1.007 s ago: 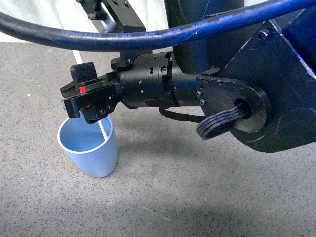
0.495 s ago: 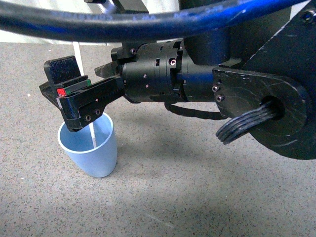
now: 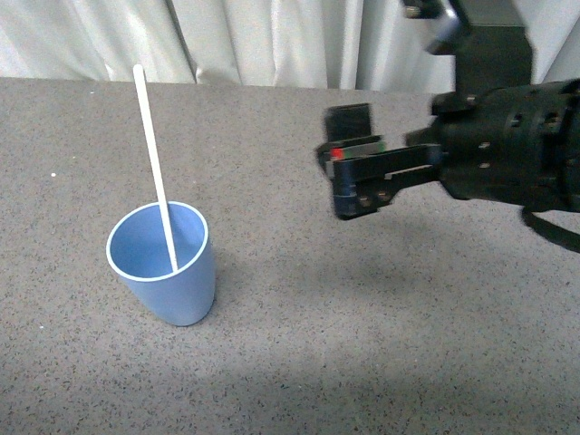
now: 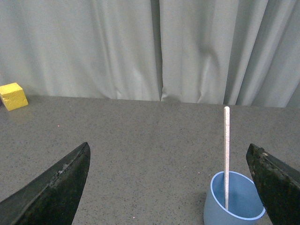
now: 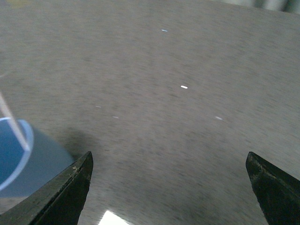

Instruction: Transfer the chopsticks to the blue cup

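The blue cup (image 3: 177, 294) stands upright on the grey table at the left. The cream chopstick (image 3: 152, 154) stands in it, leaning on the rim, its upper half sticking out. My right gripper (image 3: 347, 163) hangs open and empty to the right of the cup, well clear of it. In the right wrist view the cup (image 5: 28, 164) and stick (image 5: 11, 124) show at the edge, outside the open gripper (image 5: 168, 187). In the left wrist view the cup (image 4: 215, 211) and chopstick (image 4: 227, 150) sit ahead between the spread jaws of my open left gripper (image 4: 171, 187), apart from them.
A yellow block (image 4: 12, 96) lies at the far edge of the table by the grey curtain (image 4: 159, 47). The curtain (image 3: 272, 41) closes off the back of the grey table (image 3: 362, 362).
My right gripper has drawn away to the right from above the cup, leaving the chopstick standing in it. The arm no longer fills the front view.
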`<state>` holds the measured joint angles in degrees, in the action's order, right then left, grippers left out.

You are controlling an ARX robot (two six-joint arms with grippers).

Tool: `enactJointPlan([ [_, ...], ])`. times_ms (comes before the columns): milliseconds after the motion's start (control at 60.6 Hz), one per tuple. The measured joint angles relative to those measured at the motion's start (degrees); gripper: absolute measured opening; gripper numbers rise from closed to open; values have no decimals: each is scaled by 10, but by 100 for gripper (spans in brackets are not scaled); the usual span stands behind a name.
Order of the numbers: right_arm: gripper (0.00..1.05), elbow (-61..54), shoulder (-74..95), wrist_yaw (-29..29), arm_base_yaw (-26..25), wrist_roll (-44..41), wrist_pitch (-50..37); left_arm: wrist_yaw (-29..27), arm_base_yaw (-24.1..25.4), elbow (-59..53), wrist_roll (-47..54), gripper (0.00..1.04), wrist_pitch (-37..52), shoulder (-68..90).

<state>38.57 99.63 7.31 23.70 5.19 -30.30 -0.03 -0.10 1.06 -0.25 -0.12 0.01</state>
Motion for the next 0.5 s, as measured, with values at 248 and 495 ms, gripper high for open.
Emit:
enactJointPlan([
  [248, 95, -56, -95, -207, -119, -33, 92, 0, 0, 0, 0, 98, 0, 0],
  [495, 83, -183, -156, -188, -164, -67, -167, 0, 0, 0, 0, 98, 0, 0],
])
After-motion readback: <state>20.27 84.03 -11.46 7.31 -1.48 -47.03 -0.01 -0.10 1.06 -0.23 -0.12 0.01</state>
